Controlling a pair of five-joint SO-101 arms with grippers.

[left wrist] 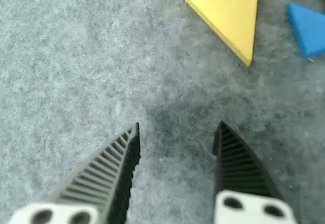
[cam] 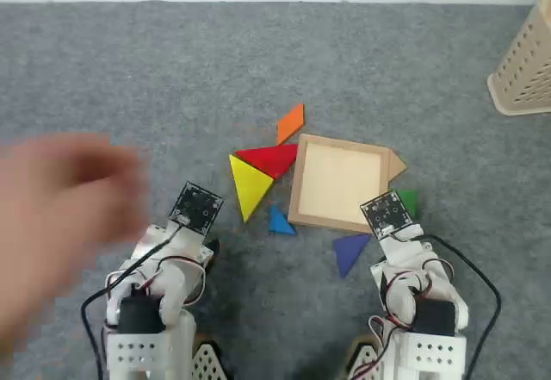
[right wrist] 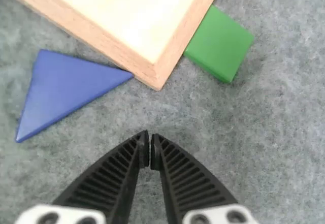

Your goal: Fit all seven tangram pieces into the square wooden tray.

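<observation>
Arms sit at the near edge of the grey mat [cam: 172, 78], one on each side. The left gripper [left wrist: 179, 127] is spread wide with only mat between its fingers. The right gripper [right wrist: 150, 135] is pressed closed on nothing. The next pick likely turns on the yellow triangle [left wrist: 223, 5], which lies just beyond the left gripper and a little to its right. Its long edge runs roughly near to far and one sharp corner points back toward the arm. That makes it the left arm's piece, and the open jaws would have to straddle it across the narrow end. The light blue triangle [left wrist: 307, 28] lies further right, near that corner. On the right side, the near right corner of the tray [right wrist: 101, 41] lies straight ahead of the closed gripper. The dark blue triangle [right wrist: 66, 89] has one tip at that corner and stretches left and nearer. The green square [right wrist: 218, 43] is tucked against the tray's right rim, so the right arm is closer to both. Farther off, the red triangle [cam: 269, 158] touches the tray's far left corner, with the orange piece [cam: 290, 122] beyond it. A wooden piece [cam: 396, 165] pokes out at the far right corner. All seven lie outside the tray, so fitting has not begun. No readable writing or labels appear.
</observation>
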